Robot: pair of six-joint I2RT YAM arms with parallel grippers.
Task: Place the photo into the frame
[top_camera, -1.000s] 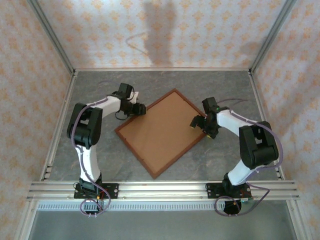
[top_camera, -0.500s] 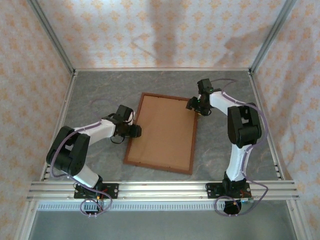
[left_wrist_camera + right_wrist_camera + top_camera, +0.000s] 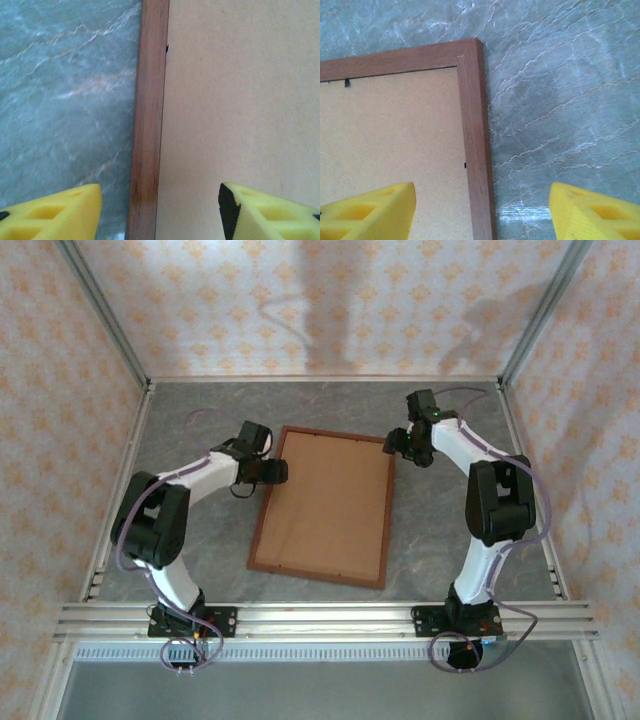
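Observation:
The frame (image 3: 262, 525), thin reddish-brown moulding, lies flat on the grey table with its plain brown backing board (image 3: 325, 505) facing up. The photo is hidden. My left gripper (image 3: 277, 472) is open at the frame's left edge. In the left wrist view its yellow fingers (image 3: 60, 210) straddle the moulding (image 3: 149, 125), one over the table and one over the board (image 3: 240, 100). My right gripper (image 3: 395, 443) is open at the far right corner. Its fingers (image 3: 375, 210) straddle the right moulding (image 3: 475, 130) just below the corner.
Grey marble-patterned table (image 3: 450, 530) with patterned walls on three sides and metal posts at the corners. An aluminium rail (image 3: 320, 618) carrying both arm bases runs along the near edge. Bare table lies left, right and behind the frame.
The frame has turned from a diagonal lie to nearly square with the table. The left gripper now sits higher on its left edge, the right gripper at its far right corner.

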